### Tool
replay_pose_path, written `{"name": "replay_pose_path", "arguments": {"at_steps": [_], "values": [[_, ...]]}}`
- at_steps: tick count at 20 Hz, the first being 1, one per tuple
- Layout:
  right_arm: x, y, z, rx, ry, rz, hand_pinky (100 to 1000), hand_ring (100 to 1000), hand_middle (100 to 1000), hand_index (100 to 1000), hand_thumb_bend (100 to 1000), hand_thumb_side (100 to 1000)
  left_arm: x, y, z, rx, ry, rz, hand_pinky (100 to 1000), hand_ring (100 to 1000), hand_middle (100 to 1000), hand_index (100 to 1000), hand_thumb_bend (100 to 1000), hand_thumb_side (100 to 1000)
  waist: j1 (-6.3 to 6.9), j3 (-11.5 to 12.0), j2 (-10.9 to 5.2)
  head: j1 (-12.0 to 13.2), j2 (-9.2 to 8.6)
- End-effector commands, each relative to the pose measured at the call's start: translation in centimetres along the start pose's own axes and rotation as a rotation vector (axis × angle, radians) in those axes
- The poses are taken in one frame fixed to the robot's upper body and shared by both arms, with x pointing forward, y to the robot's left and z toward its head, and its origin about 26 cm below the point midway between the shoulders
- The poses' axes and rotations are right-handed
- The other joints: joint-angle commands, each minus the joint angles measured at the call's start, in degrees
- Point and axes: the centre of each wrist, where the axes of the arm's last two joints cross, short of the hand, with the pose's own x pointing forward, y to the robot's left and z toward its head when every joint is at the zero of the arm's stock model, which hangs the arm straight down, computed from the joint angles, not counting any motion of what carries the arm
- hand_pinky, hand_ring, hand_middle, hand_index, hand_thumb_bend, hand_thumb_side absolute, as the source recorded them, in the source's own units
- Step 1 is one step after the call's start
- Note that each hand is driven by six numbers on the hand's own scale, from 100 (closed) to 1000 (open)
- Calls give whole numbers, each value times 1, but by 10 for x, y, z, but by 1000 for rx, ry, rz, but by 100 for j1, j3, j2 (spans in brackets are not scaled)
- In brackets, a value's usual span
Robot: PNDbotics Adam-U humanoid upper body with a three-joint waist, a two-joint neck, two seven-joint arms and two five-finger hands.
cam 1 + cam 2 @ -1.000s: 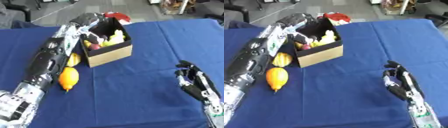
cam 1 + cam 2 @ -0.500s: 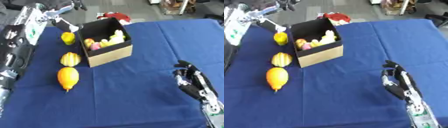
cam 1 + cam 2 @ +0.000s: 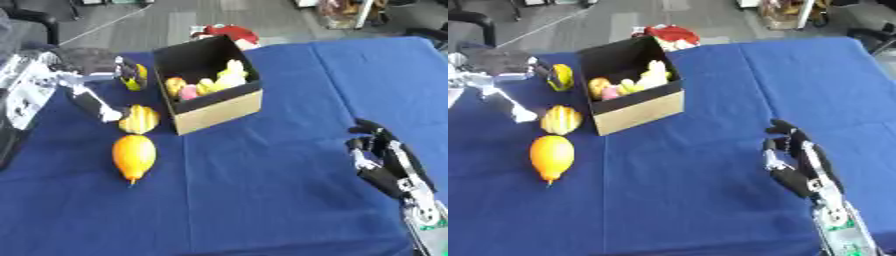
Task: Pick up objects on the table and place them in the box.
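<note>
A cardboard box (image 3: 214,102) with a black inside stands at the back middle of the blue table (image 3: 262,200). It holds yellow, orange and pink pieces (image 3: 210,82). Left of it lie a small yellow fruit (image 3: 133,78), a striped yellow squash (image 3: 139,119) and an orange fruit (image 3: 133,156). My left hand (image 3: 86,61) is blurred at the far left, right beside the small yellow fruit. My right hand (image 3: 796,159) rests open at the lower right, holding nothing.
A red thing (image 3: 226,33) lies just behind the box at the table's far edge. A silver part of my left arm (image 3: 92,102) slants down close to the striped squash. Grey floor and chair legs show beyond the table.
My left arm has drawn back from the box to the left and is now near the small yellow fruit. The fruits and my right hand have stayed put.
</note>
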Motion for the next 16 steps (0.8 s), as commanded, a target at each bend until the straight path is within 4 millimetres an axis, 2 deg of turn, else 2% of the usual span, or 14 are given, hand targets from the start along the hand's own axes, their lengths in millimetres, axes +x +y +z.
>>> {"name": "replay_pose_path", "arguments": {"at_steps": [1, 6, 9, 16], "values": [[4, -8, -3, 2, -19, 31, 750, 671, 737, 883, 100, 281, -5, 10, 14, -208, -108, 25, 792, 740, 757, 860, 316, 476, 59, 0, -61, 11, 23], [5, -8, -4, 4, -21, 32, 750, 671, 737, 883, 100, 280, 9, 2, 10, -278, -172, 52, 805, 753, 772, 876, 372, 503, 78, -24, -51, 37, 23], [5, -9, -4, 5, -20, 33, 750, 671, 737, 883, 100, 280, 13, -5, 8, -303, -197, 28, 807, 751, 772, 878, 391, 476, 79, -32, -49, 56, 23], [4, -10, -3, 3, -16, 36, 750, 671, 737, 883, 100, 279, 12, -13, 16, -357, -210, -50, 814, 760, 778, 882, 502, 396, 104, -24, -50, 79, 23]]}}
